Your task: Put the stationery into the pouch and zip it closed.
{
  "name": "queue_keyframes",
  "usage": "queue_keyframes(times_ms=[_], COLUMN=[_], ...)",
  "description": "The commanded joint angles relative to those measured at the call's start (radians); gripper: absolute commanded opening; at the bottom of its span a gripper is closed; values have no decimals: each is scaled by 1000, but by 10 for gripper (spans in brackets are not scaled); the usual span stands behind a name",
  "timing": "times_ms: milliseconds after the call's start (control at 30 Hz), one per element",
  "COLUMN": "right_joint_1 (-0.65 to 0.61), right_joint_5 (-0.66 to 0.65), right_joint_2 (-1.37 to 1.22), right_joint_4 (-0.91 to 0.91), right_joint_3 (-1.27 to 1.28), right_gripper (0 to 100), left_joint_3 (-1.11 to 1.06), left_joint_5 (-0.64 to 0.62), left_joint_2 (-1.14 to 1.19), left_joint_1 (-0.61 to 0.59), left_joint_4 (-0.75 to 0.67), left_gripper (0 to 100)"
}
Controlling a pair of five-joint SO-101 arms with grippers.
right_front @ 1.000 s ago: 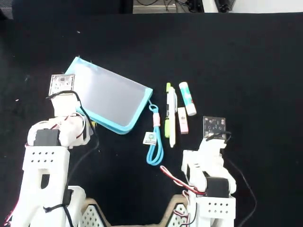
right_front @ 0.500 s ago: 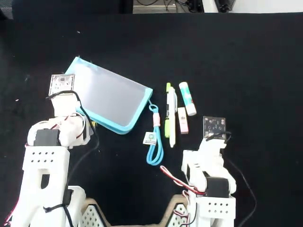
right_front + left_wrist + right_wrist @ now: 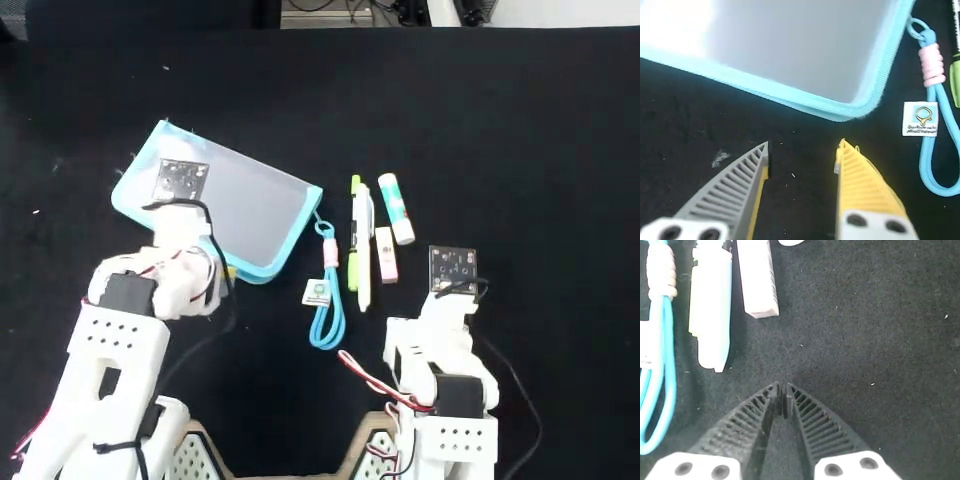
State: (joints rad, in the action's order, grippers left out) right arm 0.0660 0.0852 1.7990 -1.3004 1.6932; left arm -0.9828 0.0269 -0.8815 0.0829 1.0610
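A light-blue zip pouch point(image 3: 250, 205) point(image 3: 790, 45) lies flat left of centre, its blue wrist strap point(image 3: 326, 300) point(image 3: 935, 145) and white tag point(image 3: 317, 292) trailing toward me. To its right lie a green highlighter point(image 3: 353, 235), a white pen point(image 3: 362, 250) point(image 3: 712, 305), a pink eraser point(image 3: 386, 253) point(image 3: 757, 277) and a glue stick point(image 3: 396, 208). My left gripper point(image 3: 802, 150) is open and holds nothing, just short of the pouch's near edge. My right gripper point(image 3: 782, 387) is shut and holds nothing, resting on the cloth near the pen's and eraser's near ends.
Black cloth point(image 3: 500, 130) covers the whole table, with wide free room on the right and at the back. The left arm's wrist board point(image 3: 180, 180) overlaps the pouch from above. Both arm bases stand at the front edge.
The left arm has swung to the right, so it now hangs over the pouch's near side. The pouch, the stationery and the right arm have not moved.
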Motion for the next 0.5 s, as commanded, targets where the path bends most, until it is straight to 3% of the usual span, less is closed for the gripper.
queue_keyframes(times_ms=[0,467], right_joint_1=[-5,-5], right_joint_5=[3,3], right_joint_2=[96,96], right_joint_4=[-5,-5], right_joint_3=[-8,-8], right_gripper=[12,12], left_joint_3=[31,-35], left_joint_5=[2,8], left_joint_2=[3,3], left_joint_1=[18,-76], left_joint_4=[-28,-35], left_gripper=[218,217])
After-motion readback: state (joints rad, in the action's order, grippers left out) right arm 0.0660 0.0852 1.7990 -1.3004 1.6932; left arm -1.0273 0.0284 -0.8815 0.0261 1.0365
